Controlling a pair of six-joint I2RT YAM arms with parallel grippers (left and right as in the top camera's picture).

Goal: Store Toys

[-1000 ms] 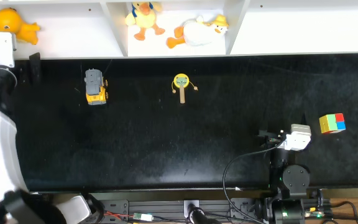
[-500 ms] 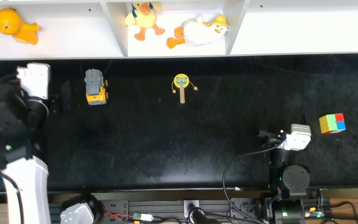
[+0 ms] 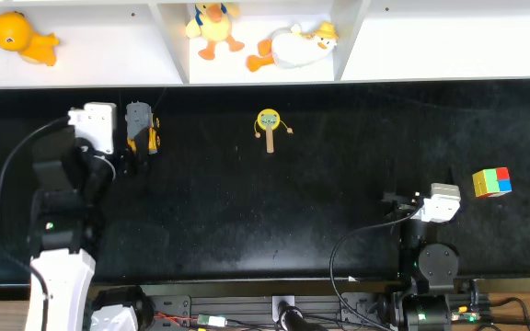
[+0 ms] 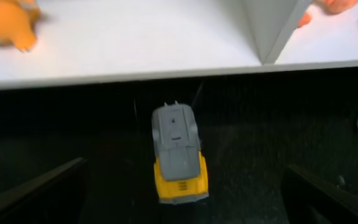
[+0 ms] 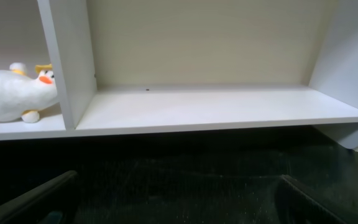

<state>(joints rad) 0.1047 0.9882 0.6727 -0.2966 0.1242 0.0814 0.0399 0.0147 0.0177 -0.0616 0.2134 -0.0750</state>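
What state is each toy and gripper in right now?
toy truck: upright on mat, not gripped
left gripper: open, over the toy truck
right gripper: open, empty
rattle: flat on mat
colour cube: on mat
orange duck: stored, left compartment
yellow duck: stored, middle compartment
white duck: stored, middle compartment

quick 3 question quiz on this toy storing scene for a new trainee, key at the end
1. True or false: the left gripper is shut on the toy truck.
2. Which shelf compartment holds two toys? A) left B) middle C) right
3. Name the toy lying farthest right on the black table.
Key: 1 false: its fingers stand wide apart and the toy truck lies free on the table. 2 B: the yellow duck and the white duck. 3 the colour cube.
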